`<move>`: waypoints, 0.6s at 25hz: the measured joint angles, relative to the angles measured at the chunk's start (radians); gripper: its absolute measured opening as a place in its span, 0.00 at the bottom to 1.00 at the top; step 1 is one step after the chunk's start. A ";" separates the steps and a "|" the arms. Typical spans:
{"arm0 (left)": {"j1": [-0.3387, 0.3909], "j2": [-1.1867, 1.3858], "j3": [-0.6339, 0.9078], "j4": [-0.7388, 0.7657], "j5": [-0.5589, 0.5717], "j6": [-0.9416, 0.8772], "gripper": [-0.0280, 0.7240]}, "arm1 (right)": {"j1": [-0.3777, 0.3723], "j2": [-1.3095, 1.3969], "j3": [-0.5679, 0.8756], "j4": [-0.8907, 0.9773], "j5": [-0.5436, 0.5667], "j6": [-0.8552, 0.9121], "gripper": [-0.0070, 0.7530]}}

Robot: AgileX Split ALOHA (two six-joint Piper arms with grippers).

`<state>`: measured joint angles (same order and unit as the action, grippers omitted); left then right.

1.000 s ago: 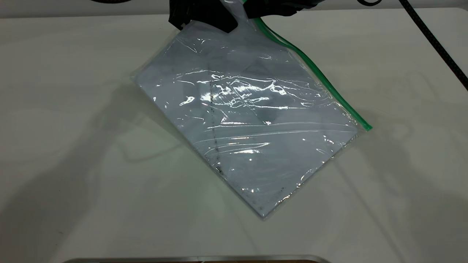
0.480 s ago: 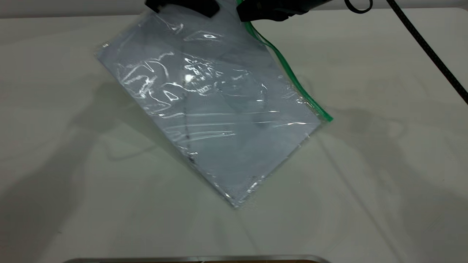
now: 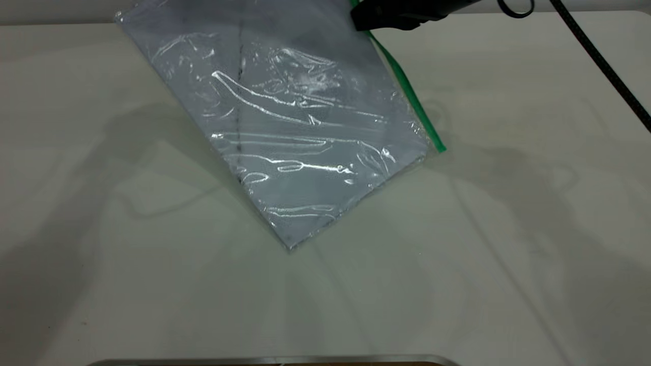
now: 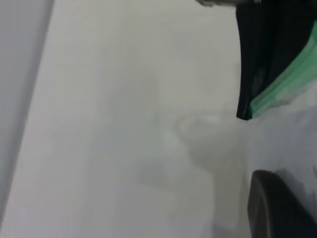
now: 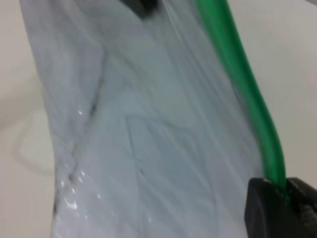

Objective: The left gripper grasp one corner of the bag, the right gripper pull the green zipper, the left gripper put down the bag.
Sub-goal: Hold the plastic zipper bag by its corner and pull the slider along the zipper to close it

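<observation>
Upper centre of the exterior frame: the large flat clear plastic bag (image 3: 285, 117) with white paper showing through hangs tilted, its top edge out of frame, its lowest corner at or just above the white table (image 3: 508, 254); I cannot tell which.
Green zipper: the thin bright green plastic zipper strip (image 3: 414, 107) runs down the bag's right edge, from the upper middle of the frame toward centre right.
Right gripper: the black right gripper (image 5: 282, 201) sits at the top of the exterior frame, its jaws closed narrowly on the green strip, which passes between them in the lower right of its wrist view.
Left gripper: the matte black left gripper (image 4: 255, 148) is above the exterior frame's top edge; in its wrist view one finger lies against the bag's green-edged corner at the right, so I judge the corner held, but I cannot tell how its fingers stand.
Step in hand: I judge the zipper pull is underway.
How I'd run it: draw the right gripper straight along the strip, never across it; hold the left corner steady and high so the edge is taut.
Risk: a sagging bag could let the strip bow or slip out of the pinch.
</observation>
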<state>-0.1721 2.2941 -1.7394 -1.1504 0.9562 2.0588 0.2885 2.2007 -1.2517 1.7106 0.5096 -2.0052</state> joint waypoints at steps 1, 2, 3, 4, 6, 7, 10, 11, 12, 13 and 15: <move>0.004 0.000 0.001 -0.018 0.001 0.004 0.11 | -0.006 0.002 0.000 -0.005 -0.007 0.000 0.05; 0.010 0.000 0.001 -0.038 0.003 0.007 0.11 | -0.011 0.008 0.000 -0.009 -0.011 0.000 0.05; 0.018 -0.001 0.002 -0.057 0.006 0.013 0.11 | -0.019 0.015 0.000 -0.012 -0.017 0.000 0.05; 0.027 -0.002 0.004 -0.082 0.011 0.022 0.11 | -0.027 0.025 0.000 -0.016 -0.022 0.000 0.05; 0.047 -0.008 0.007 -0.131 0.016 0.036 0.11 | -0.045 0.049 0.000 -0.025 -0.040 0.000 0.05; 0.059 -0.012 0.007 -0.149 0.021 0.041 0.11 | -0.055 0.063 0.001 -0.025 -0.048 0.000 0.05; 0.083 -0.020 0.007 -0.183 0.025 0.051 0.11 | -0.081 0.089 0.001 -0.027 -0.053 0.006 0.06; 0.088 -0.020 0.007 -0.188 0.027 0.051 0.11 | -0.087 0.092 0.001 -0.028 -0.055 0.008 0.06; 0.090 -0.020 0.007 -0.193 0.029 0.051 0.11 | -0.094 0.096 0.002 -0.030 -0.055 0.010 0.06; 0.092 -0.020 0.007 -0.197 0.029 0.051 0.11 | -0.100 0.099 0.003 -0.030 -0.054 0.012 0.06; 0.093 -0.020 0.007 -0.200 0.029 0.051 0.11 | -0.108 0.103 0.004 -0.035 -0.056 0.014 0.06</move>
<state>-0.0788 2.2745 -1.7323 -1.3507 0.9850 2.1096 0.1808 2.3038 -1.2476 1.6758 0.4532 -1.9907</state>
